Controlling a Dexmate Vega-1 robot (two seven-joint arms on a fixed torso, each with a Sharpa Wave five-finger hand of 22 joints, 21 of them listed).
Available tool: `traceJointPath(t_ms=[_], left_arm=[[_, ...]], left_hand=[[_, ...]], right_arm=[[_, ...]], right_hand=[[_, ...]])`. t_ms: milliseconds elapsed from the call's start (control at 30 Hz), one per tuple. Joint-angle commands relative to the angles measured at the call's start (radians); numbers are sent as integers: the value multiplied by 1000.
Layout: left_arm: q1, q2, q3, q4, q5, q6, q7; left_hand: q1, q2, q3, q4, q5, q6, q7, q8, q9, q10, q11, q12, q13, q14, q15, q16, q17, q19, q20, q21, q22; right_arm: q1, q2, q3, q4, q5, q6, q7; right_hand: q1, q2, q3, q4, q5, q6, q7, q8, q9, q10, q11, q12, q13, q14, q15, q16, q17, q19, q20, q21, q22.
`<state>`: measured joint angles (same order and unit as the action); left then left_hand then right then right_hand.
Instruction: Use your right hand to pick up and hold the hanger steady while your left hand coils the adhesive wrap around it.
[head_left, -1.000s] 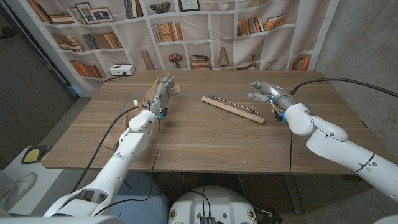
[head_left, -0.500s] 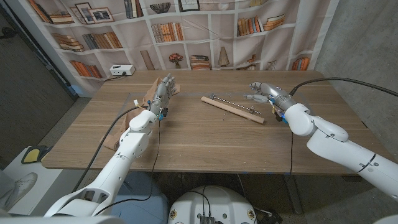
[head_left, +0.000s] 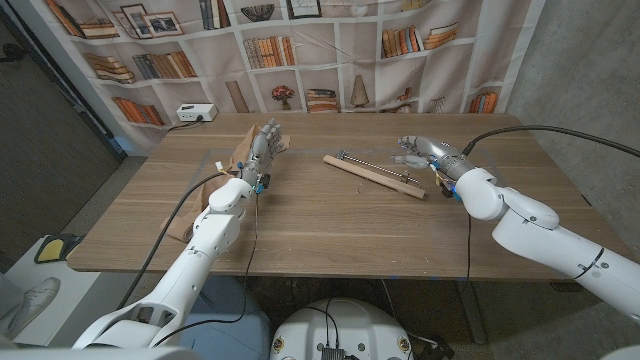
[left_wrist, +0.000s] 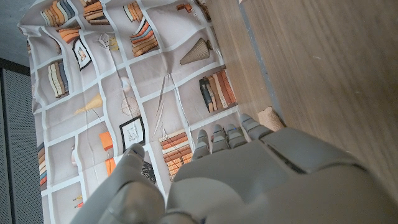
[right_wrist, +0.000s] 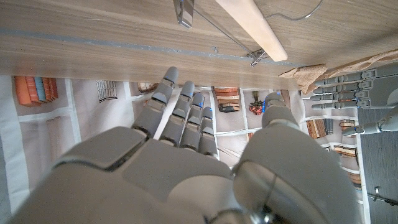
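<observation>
The hanger (head_left: 374, 174), a wooden bar with a metal rod and clips, lies slanted on the table a little right of the middle. Its bar (right_wrist: 252, 25) also appears in the right wrist view. My right hand (head_left: 420, 150) hovers just beyond the hanger's right end, fingers apart and holding nothing. A crumpled tan adhesive wrap (head_left: 238, 155) lies at the far left of the table, its edge showing beside my left hand (left_wrist: 236, 174) as a tan scrap (left_wrist: 270, 117). My left hand (head_left: 265, 143) stands next to the wrap with its fingers stretched out and nothing in them.
A white power box (head_left: 196, 113) sits at the table's back left edge. A printed bookshelf backdrop (head_left: 330, 50) hangs behind the table. Black cables (head_left: 185, 195) trail along both arms.
My right hand has edged slightly left toward the hanger's end. The left hand, the wrap and the hanger have not moved.
</observation>
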<state>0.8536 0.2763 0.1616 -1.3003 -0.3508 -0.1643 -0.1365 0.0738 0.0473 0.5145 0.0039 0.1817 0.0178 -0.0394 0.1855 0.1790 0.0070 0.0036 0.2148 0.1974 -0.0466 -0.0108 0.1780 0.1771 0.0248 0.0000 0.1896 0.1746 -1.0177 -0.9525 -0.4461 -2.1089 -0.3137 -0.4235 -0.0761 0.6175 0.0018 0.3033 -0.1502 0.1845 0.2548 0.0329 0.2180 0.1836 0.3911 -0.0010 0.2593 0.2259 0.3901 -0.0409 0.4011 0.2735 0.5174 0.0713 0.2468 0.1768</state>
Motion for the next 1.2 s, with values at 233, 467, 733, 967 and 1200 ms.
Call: traceJointPath(t_ms=[233,467,733,967,1200], left_arm=[[-6,-3,-2,16,-2,-4,-11],[-3,-3,-6,17,-5,-3,-12],[-3,-4,-6,20,-7,-5,-15],[-3,-3,-4,16,-4,0,-17],[-6,-4,0,14,-2,4,-17]], left_hand=[[8,2,1,-7,1,2,-2,3,2,4,12,3,3,-11,0,7,2,-1,2,5,1],[7,2,1,-8,1,2,-3,2,2,5,11,3,3,-11,0,7,2,-1,1,5,1],[7,2,0,-9,1,1,-3,2,2,3,12,3,3,-11,0,7,3,-1,2,5,1],[7,3,0,-10,0,2,-3,3,2,4,11,3,3,-10,0,7,3,-1,2,5,1],[7,3,0,-11,0,3,-2,3,2,5,11,3,3,-10,0,7,3,-1,3,5,1]], right_arm=[[7,-8,-25,-19,-42,-36,29],[19,-7,-45,-22,-69,-60,46],[19,-12,-52,-38,-93,-84,58],[18,-15,-54,-45,-96,-99,73],[18,-20,-59,-50,-102,-110,87]], right_hand=[[30,-1,-9,-3,-1,70,-39,17,5,30,-20,7,6,20,-81,19,16,6,8,-11,4],[34,0,-10,-3,-1,77,-33,16,5,39,-24,9,7,33,-90,28,20,15,3,-10,4],[39,0,-12,-3,-1,83,-27,15,5,51,-22,11,7,42,-93,35,24,27,1,-7,5],[45,-2,-13,-5,-1,87,-25,14,5,58,-23,12,8,43,-81,39,27,28,0,-9,5],[50,-5,-17,-5,-1,99,-17,16,5,68,-20,12,7,22,-62,33,30,28,0,-11,5]])
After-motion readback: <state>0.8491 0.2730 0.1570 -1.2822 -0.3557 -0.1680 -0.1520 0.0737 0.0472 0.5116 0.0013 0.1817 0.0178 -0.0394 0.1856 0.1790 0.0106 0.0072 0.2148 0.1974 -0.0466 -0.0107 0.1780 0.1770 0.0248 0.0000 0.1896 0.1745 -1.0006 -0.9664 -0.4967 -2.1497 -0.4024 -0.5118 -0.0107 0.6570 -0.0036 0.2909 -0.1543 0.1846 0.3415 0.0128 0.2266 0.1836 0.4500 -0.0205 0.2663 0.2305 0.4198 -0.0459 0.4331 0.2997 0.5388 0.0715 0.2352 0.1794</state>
